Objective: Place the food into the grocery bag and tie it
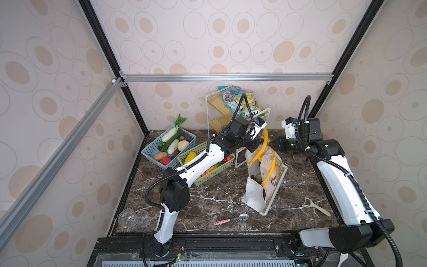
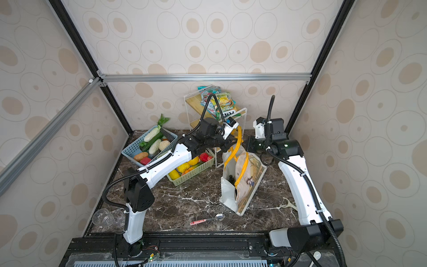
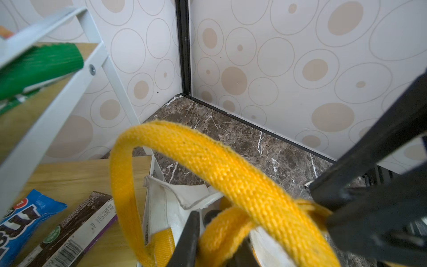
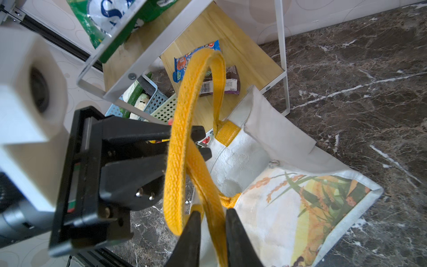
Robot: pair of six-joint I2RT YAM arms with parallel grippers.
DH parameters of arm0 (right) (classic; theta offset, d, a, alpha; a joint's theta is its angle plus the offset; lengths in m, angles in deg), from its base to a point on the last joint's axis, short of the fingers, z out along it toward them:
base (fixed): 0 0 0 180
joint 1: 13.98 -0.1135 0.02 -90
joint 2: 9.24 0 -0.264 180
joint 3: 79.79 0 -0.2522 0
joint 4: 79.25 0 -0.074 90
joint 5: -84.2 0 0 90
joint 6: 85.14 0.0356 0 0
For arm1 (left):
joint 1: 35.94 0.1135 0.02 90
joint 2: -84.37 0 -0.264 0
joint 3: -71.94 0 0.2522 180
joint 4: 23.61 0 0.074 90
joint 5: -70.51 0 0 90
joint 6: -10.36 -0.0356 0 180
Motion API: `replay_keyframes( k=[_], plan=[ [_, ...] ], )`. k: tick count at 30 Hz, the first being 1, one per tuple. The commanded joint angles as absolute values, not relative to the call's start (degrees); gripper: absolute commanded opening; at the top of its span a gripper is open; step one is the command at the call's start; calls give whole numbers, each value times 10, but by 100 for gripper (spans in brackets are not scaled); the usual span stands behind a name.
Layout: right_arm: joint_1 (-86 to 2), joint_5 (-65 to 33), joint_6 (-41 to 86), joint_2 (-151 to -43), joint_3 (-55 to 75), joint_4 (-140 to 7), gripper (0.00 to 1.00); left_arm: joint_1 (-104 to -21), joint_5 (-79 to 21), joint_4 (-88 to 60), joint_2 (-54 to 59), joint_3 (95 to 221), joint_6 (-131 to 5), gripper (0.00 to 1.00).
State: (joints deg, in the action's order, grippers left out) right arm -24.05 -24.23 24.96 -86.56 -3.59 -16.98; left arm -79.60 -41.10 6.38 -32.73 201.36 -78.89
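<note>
left gripper: reaches across from the left to the bag top, jaws clamped on the yellow handles
right gripper: comes in from the right, close beside the left gripper, jaws pinched on a handle strap
handles: pulled up over the bag mouth and crossed over each other. One tall loop stands between the two grippers. Can't tell which strap sits in which gripper.
grocery bag: standing right of table centre, mouth open, printed side facing right. It's near side of the rack and right of the green basket.
food: a green piece plus something dark show down in the bag mouth
food outside bag: the blue basket, far left, holds pale and green veg, a brown oval and a red piece. The green basket next to it holds yellow, orange and red pieces, partly hidden under the left arm.
rack: far centre, snack bags on its shelves
table: dark marble, with a spoon near centre, a peeler near right and clear cups near left
</note>
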Motion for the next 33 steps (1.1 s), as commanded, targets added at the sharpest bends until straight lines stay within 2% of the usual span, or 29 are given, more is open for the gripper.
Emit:
replay_keyframes(
  k=[1,4,9,12,16,19,21,24,27,30,33],
  plan=[
    [-246,-252,247,-844,-23,-169,23,-794,-422,69,-319,2038,-805,15],
    [-245,-251,241,-833,-25,-164,28,-794,-429,65,-307,2037,-810,7],
    [-230,-217,218,-798,-16,-132,44,-794,-440,59,-283,2027,-818,2],
    [-164,-223,236,-757,38,-151,47,-794,-444,50,-271,2015,-817,1],
    [-67,-322,278,-714,154,-255,47,-794,-445,49,-266,2012,-814,0],
    [-66,-396,278,-726,208,-331,46,-794,-446,52,-265,2014,-815,0],
    [-74,-481,290,-732,246,-414,45,-794,-443,52,-265,2015,-814,0],
    [-113,-541,291,-720,292,-534,46,-794,-443,55,-266,2018,-814,0],
    [-154,-561,294,-713,318,-621,51,-794,-446,60,-270,2027,-811,0],
    [-172,-555,292,-723,316,-648,54,-795,-450,60,-272,2032,-807,0],
    [-178,-563,310,-742,317,-689,54,-796,-453,59,-273,2033,-804,0]
  ],
)
